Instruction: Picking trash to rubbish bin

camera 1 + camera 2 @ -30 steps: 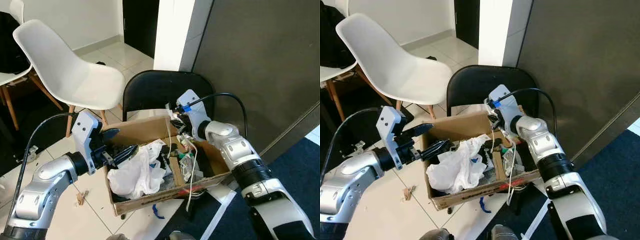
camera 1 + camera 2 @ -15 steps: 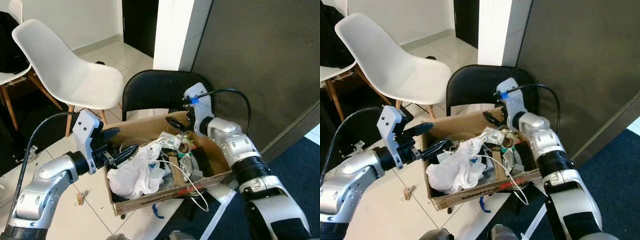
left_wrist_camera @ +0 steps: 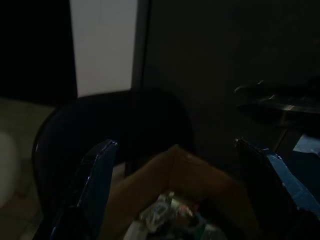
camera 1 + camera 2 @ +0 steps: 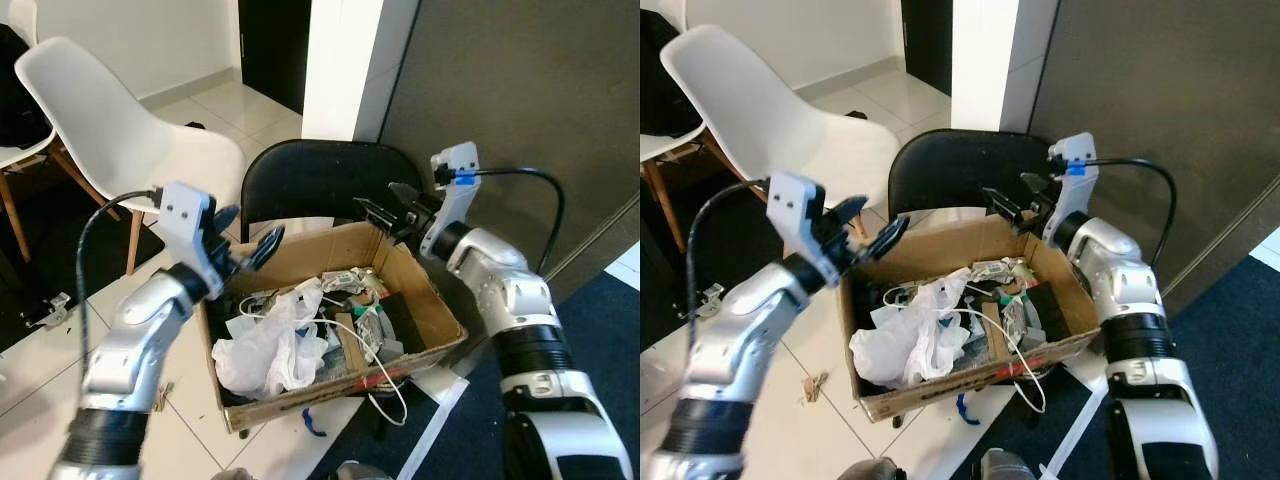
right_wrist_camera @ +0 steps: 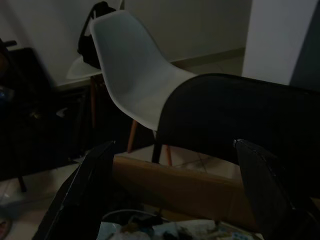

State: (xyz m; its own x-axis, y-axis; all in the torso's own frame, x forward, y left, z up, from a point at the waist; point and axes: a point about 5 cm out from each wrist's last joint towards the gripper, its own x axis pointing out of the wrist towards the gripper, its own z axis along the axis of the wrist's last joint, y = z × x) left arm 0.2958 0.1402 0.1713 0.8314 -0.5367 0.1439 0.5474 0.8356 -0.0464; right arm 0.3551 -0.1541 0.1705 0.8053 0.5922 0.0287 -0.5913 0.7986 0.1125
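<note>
You get no readable text anywhere right now. The brown cardboard box full of rubbish carries a streak of red print along its front lip, but it's too small and blurred for you to make out a single letter. The crumpled printed wrappers inside the box show colour patches, nothing legible. You see no labels, numbers or signs you can read elsewhere either.
</note>
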